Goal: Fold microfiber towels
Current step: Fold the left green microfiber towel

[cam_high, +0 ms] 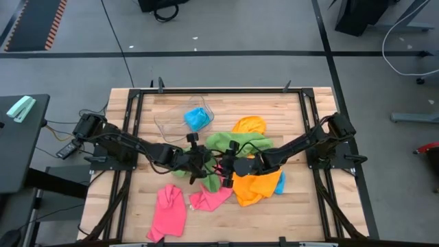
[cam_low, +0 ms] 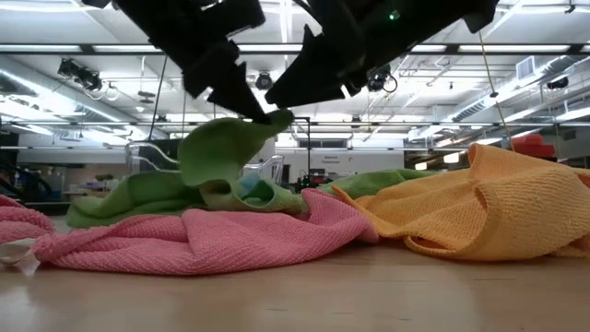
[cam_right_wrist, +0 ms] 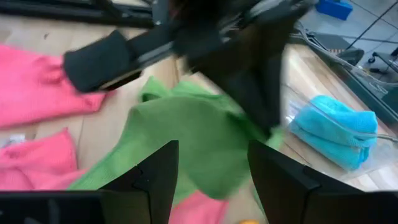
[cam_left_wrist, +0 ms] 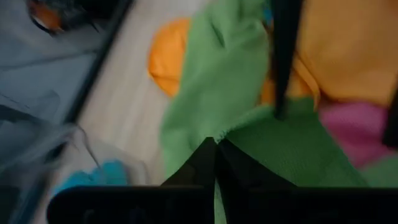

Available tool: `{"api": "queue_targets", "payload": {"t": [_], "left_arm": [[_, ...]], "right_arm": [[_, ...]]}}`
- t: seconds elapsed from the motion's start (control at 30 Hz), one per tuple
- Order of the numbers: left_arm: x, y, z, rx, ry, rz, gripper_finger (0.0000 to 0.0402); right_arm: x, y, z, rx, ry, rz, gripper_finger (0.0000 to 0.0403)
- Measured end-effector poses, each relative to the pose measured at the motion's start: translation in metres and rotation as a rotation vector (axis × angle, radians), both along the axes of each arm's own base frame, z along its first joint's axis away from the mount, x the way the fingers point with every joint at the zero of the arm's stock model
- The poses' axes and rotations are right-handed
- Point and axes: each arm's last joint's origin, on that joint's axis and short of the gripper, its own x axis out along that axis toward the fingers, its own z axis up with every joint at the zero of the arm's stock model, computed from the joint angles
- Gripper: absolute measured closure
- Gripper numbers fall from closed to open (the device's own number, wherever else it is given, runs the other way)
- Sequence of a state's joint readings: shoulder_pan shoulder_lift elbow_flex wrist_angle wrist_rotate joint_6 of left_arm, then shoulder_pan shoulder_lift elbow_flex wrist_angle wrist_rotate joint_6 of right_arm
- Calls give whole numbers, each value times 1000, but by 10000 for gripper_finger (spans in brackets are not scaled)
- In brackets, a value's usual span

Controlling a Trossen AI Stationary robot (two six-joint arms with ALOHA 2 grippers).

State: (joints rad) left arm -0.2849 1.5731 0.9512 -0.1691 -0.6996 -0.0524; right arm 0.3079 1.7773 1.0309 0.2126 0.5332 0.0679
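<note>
High view: both arms meet at tabletop (cam_high: pixel 147 103) centre. The left pincer (cam_high: pixel 203 165) is clamped on the green towel (cam_high: pixel 230 143); the right pincer (cam_high: pixel 225 166), fingers apart, faces it. Orange towel (cam_high: pixel 255 184) lies at 4 o'clock, pink towels (cam_high: pixel 169 209) at 7, blue towel (cam_high: pixel 197 119) in a tub (cam_high: pixel 164 118) at 11.

Low view: the green towel's (cam_low: pixel 221 148) edge hangs lifted.

Left wrist view: closed fingertips (cam_left_wrist: pixel 214 155) pinch green cloth.

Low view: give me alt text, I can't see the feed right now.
A green towel hangs lifted by one corner from the shut left gripper, above a pile of pink towels and an orange towel on the table.
</note>
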Motion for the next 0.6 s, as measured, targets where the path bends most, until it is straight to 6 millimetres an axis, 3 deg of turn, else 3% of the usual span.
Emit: {"api": "queue_targets", "payload": {"t": [0.2, 0.43, 0.6], "left_arm": [[1, -1, 27, 83, -64, -49, 395], [7, 2, 82, 184, -170, -37, 379], [11, 3, 104, 210, -207, -41, 394]], "right_arm": [[-12, 15, 11, -118, 98, 100, 201], [-28, 11, 58, -160, 5, 90, 201], [-40, 4, 83, -138, -58, 50, 201]]}}
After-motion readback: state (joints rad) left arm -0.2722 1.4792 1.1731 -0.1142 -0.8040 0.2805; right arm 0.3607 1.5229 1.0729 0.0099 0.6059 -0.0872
